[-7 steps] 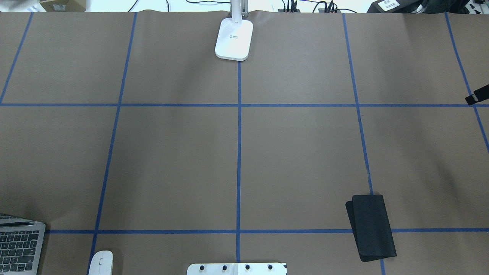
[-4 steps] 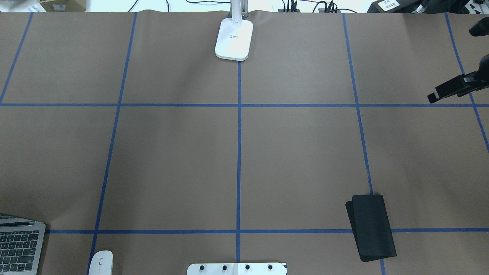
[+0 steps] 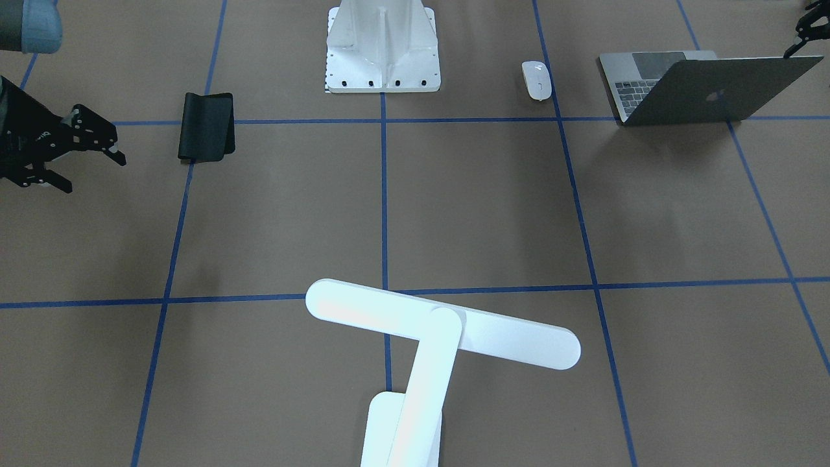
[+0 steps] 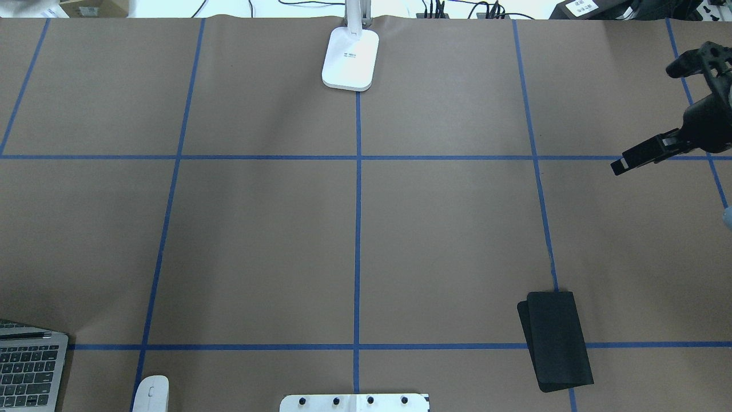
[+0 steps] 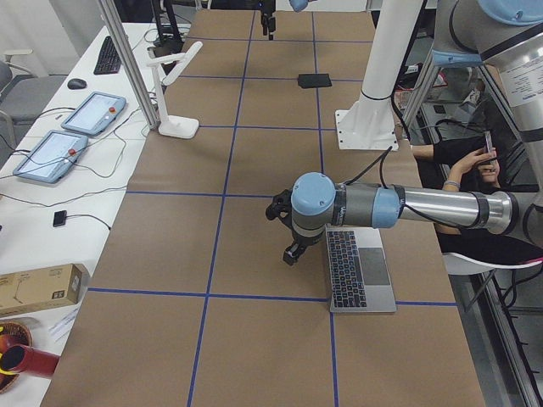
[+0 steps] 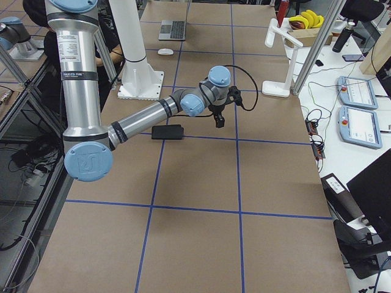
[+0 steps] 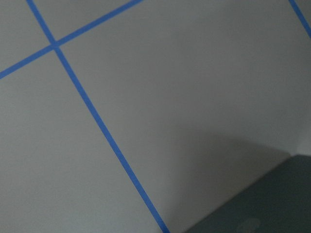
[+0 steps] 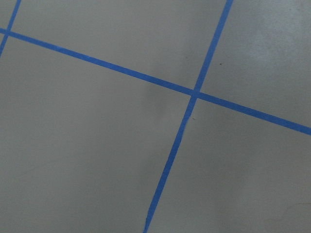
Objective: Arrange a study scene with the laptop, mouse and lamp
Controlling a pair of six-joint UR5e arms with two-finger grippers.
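Note:
The laptop (image 3: 707,91) stands open at the robot's near left, lid tilted back; its keyboard shows in the overhead view (image 4: 28,366). The white mouse (image 3: 536,80) lies beside it, toward the middle (image 4: 151,393). The lamp (image 3: 441,322) stands at the far middle edge, its base (image 4: 350,57) on the centre line. My right gripper (image 4: 645,119) hovers open and empty over the right side, on the left in the front view (image 3: 91,172). My left gripper (image 5: 293,250) hangs by the laptop lid's top edge; it is open. The lid corner (image 7: 272,204) shows in the left wrist view.
A black folded mat (image 4: 557,340) lies at the near right. The white ribbed pedestal (image 3: 382,45) is at the near middle. Blue tape lines divide the brown table cover. Tablets and cables lie beyond the far edge (image 5: 64,136).
My right gripper has come in from the right edge and moved left over the table; both open fingers now show. The laptop, mouse, lamp and mat have not moved.

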